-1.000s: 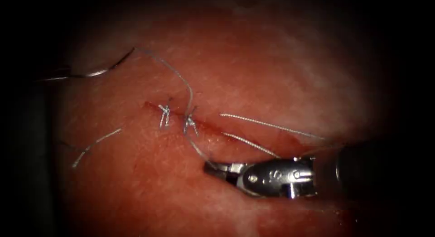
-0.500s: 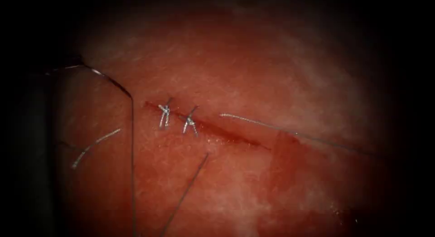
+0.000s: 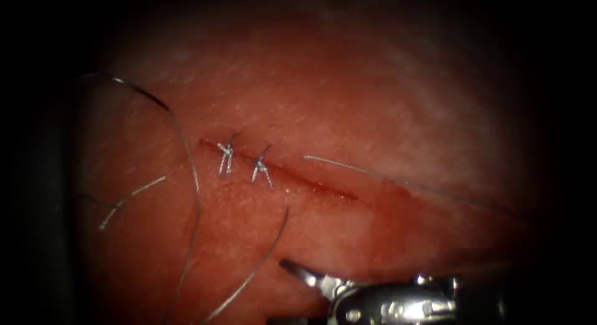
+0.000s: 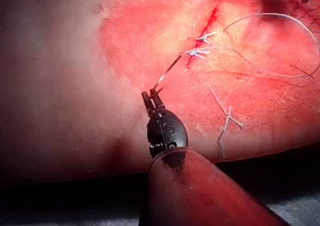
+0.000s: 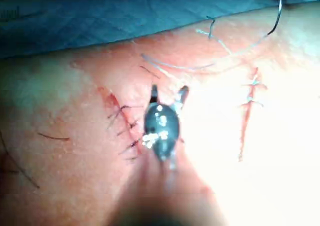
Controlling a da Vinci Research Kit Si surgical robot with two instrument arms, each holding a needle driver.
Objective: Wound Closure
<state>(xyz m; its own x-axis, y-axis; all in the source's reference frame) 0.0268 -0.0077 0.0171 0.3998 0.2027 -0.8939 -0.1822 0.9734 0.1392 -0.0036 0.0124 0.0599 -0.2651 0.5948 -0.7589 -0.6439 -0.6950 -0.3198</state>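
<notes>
On the tissue (image 3: 348, 101) the cut (image 3: 311, 183) carries two knotted stitches (image 3: 225, 154) near its left end. My left tool (image 4: 152, 96) is shut on the curved needle (image 4: 167, 73) near one end. The needle (image 3: 140, 94) hangs above the tissue left of the cut, not in it. Its thread (image 3: 196, 194) trails down in a loose loop, and a second strand (image 3: 261, 263) lies beside it. My right tool (image 3: 298, 272) sits below the cut. In the right wrist view its jaws (image 5: 168, 91) stand open and hold nothing.
A cut end of thread (image 3: 130, 199) lies far left. A longer loose piece (image 3: 385, 176) runs along the cut's right side. Red fluid (image 3: 398, 207) stains the tissue right of the cut. Blue drape (image 5: 100, 16) borders the tissue.
The right tool, shut on thread below the second stitch, left the picture and returned lower with open jaws. The thread from needle to that stitch now hangs free at left. The needle turned.
</notes>
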